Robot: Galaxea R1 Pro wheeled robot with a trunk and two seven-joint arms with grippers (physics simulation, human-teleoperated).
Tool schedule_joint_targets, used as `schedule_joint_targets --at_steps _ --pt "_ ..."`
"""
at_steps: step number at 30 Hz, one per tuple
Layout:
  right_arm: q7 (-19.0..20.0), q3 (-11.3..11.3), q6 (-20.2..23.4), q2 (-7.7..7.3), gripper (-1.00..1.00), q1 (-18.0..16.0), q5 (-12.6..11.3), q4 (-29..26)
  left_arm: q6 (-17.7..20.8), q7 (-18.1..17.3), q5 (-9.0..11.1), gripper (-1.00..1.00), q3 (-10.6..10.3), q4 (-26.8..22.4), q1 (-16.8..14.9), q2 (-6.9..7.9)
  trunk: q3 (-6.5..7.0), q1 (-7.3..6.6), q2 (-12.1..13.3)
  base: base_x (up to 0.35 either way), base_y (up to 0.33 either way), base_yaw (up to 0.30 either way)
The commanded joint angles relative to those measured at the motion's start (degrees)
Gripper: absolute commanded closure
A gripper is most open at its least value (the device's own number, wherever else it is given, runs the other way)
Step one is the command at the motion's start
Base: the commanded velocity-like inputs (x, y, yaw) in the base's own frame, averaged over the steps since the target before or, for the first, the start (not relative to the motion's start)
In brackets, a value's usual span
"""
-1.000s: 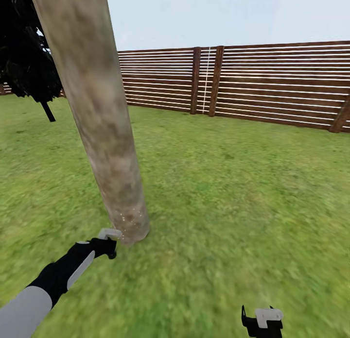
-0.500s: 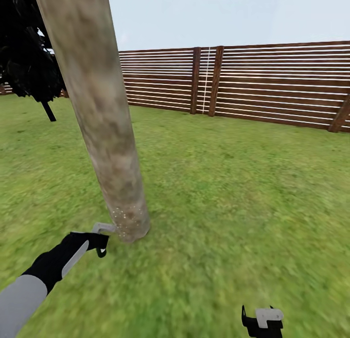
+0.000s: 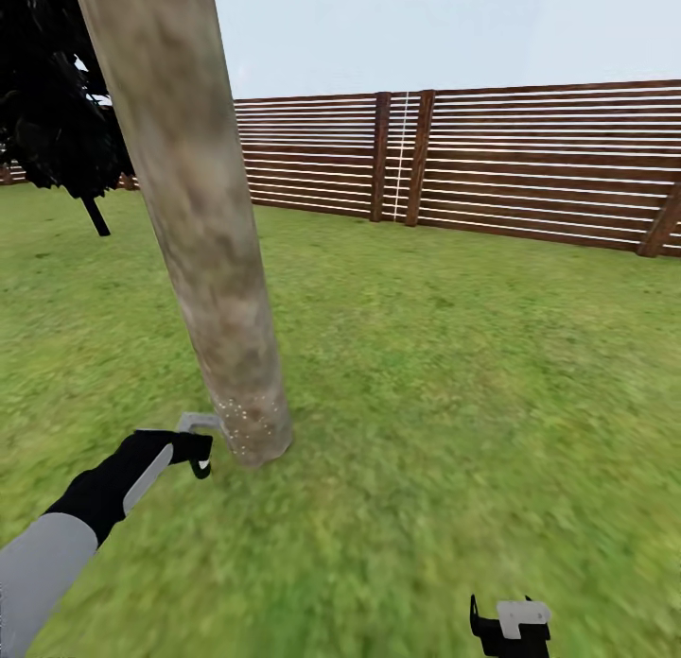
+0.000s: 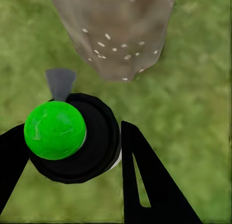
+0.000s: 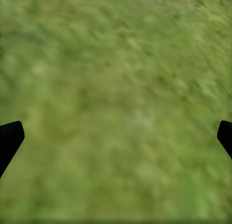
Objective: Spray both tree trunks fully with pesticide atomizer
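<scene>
- Here, one thick, round, mottled grey-brown tree trunk (image 3: 203,223) rises from the green grass lawn (image 3: 454,355), leaning slightly in the head view; its base is speckled with many small pale dots, seen in the head view and at close range in the left wrist view (image 4: 113,31).
- One slim dark cylindrical pesticide atomizer (image 4: 84,142) sits between the two black fingers of the left gripper (image 4: 72,156); the fingers are clenched on its body, one on each side; its top carries one bright green round dot, and one small grey nozzle points toward the trunk's base.
- In the head view the left gripper (image 3: 189,441) hangs low over the grass just beside the foot of the trunk, apart from it, with its own light-grey bracket (image 3: 197,420) showing at its tip; the arm runs back as one black forearm and one pale grey sleeve.
- The right gripper (image 3: 511,630) rests low near the head view's lower edge, well apart from the trunk; in the right wrist view its two black fingertips (image 5: 9,139) stand wide apart at the picture's sides, released, with blurred grass between them.
- One brown slatted wooden fence (image 3: 530,162) closes the lawn behind, with three dark posts in sight.
- One dark-leaved shrub (image 3: 52,119) stands behind the trunk on the left.
</scene>
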Motion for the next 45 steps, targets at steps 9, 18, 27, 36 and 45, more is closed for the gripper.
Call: schedule_joint_targets --at_steps 9,18,27,36,45 --pt "0.0 0.04 0.0 0.0 -1.0 0.0 0.11 0.01 0.95 -0.11 -0.12 1.0 -0.27 -4.56 0.61 -0.49 0.0 0.0 0.0 -0.103 0.0 0.0" --pt "-0.01 0.0 0.0 -0.17 -1.0 0.0 0.09 -0.08 5.88 -0.39 -0.23 1.0 0.55 -4.65 -3.44 2.06 0.0 0.0 0.0 -0.001 0.0 0.0" --pt "0.0 0.0 0.0 -0.18 -1.0 0.0 0.17 -0.08 6.67 -0.56 0.01 1.0 -0.03 -4.86 -3.94 3.67 0.0 0.0 0.0 0.0 -0.054 0.0" --pt "0.0 0.0 0.0 -0.18 -1.0 0.0 0.11 -0.01 6.67 -0.4 0.0 1.0 0.7 -5.16 -3.89 3.68 0.0 0.0 0.0 -0.058 -0.256 0.0" --pt "-0.05 0.0 0.0 -0.18 -1.0 0.0 0.09 -0.08 6.67 -0.39 -0.08 1.0 0.8 -5.14 -3.85 3.67 0.0 0.0 0.0 -0.039 -0.271 0.0"
